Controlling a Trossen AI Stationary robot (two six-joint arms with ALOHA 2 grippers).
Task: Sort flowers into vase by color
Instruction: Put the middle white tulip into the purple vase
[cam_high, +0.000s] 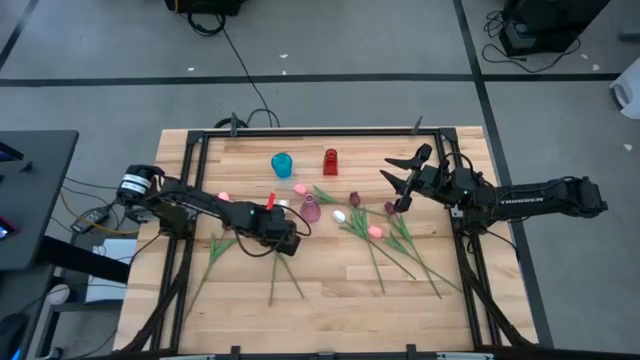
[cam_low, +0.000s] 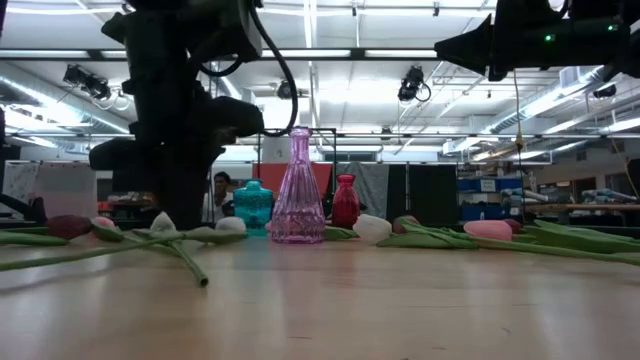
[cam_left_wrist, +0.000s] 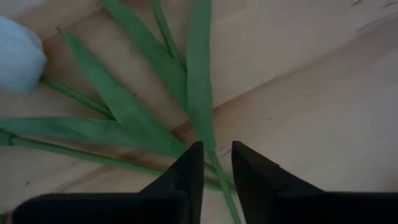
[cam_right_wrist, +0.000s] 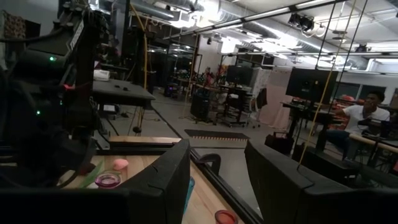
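Tulips (cam_high: 375, 240) litter pale wooden tabletop (cam_high: 330, 300); workshop benches, monitors behind.

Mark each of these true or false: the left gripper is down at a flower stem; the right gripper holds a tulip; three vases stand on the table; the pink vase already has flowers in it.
1. The left gripper is down at a green stem on the table: true.
2. The right gripper holds a tulip: false, it is open, empty and raised.
3. Three vases stand on the table: true, a teal vase, a red vase and a pink vase.
4. The pink vase has flowers in it: false, it is empty.
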